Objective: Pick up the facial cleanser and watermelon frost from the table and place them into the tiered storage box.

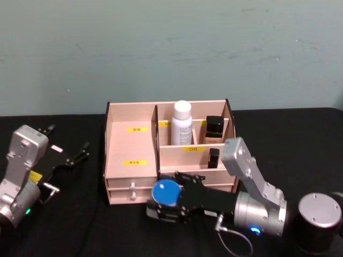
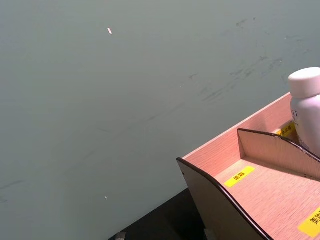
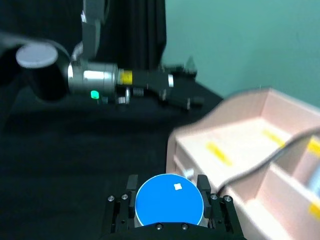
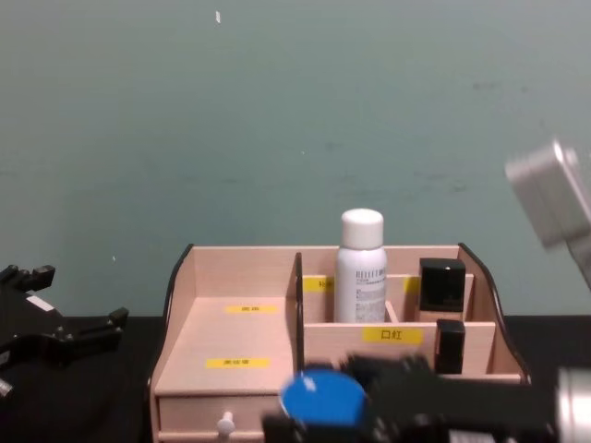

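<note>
The right gripper [image 1: 167, 202] is pinched on a round blue-lidded jar [image 1: 166, 193], 1 finger [image 3: 131, 184] on each side of the lid, which faces up. The jar is probably the watermelon frost, though no label shows to confirm it. It sits just in front of the tiered storage box [image 1: 128, 145], level with the drawers and about midway along the front; it is off the table. The move turns on height and direction: the open compartments lie behind and above the jar, so it has to rise over the front edge. The wide left compartment is bare and gives the most room. The right tiers already hold a white bottle [image 1: 182, 122] and 2 dark items [image 1: 214, 128]. Being round, the jar has no long axis to line up. The left gripper [image 1: 75, 156] is parked well apart, left of the box.
</note>
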